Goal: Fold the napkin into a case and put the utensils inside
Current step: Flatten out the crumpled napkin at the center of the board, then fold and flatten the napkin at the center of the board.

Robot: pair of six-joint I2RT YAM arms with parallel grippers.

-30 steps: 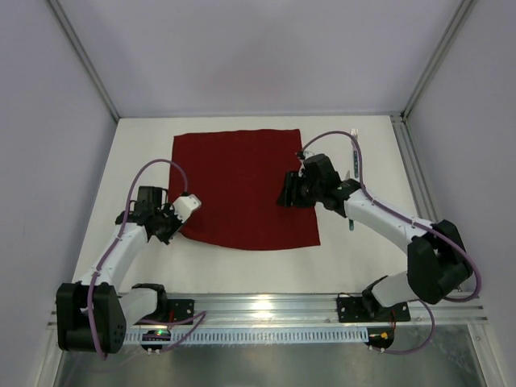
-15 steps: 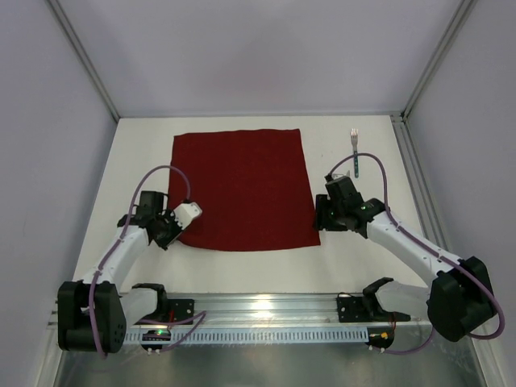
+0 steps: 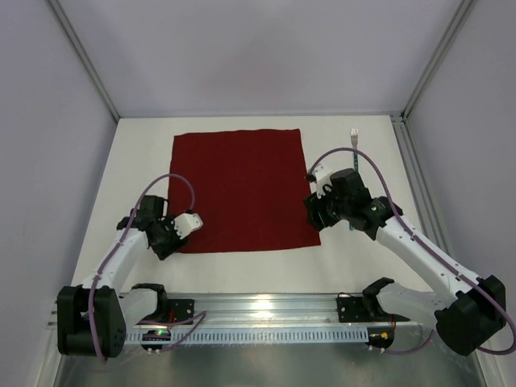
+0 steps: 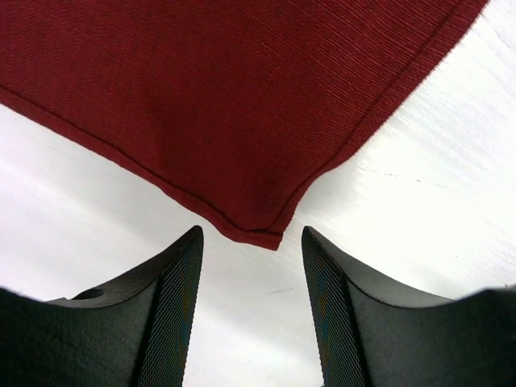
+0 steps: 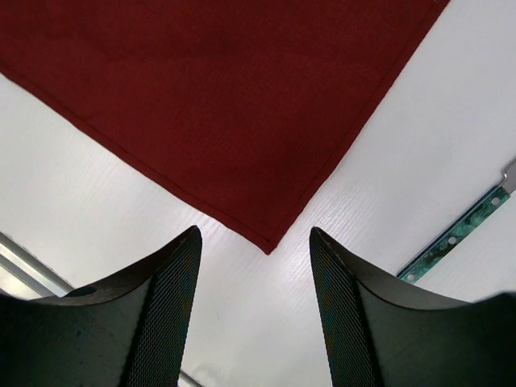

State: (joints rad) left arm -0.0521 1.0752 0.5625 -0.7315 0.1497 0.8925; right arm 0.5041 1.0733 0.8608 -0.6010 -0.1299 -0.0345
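The napkin (image 3: 242, 189) lies flat and open on the bench (image 3: 141, 149), in the middle of the top view. It is not folded yet, so there is no case. Its two near corners sit at the bottom of the red patch, one at lower left and one at lower right.

Each corner has its own arm close by. The left gripper (image 3: 172, 235) is right at the lower left corner. In the left wrist view, the napkin (image 4: 242, 97) fills the top of the picture. Its corner pokes down just into the gap of the left gripper (image 4: 251, 234), and the fingers stand apart with nothing in them.

The right gripper (image 3: 316, 216) hangs well above the table, a little short of the lower right corner. In the right wrist view, the tip of the napkin (image 5: 218, 105) also points down into the gap of the right gripper (image 5: 254, 234). Its fingers stand apart too, and hold nothing.

I cannot tell if the left fingers touch the cloth or hang a little above it.

I think the next move is to pinch both corners and carry them toward the top of the picture.

The fork (image 3: 353, 135) lies off the cloth at upper right, pointing up and down. A green handle (image 5: 451, 238) shows at the right edge of the right wrist view. I think it is the knife.
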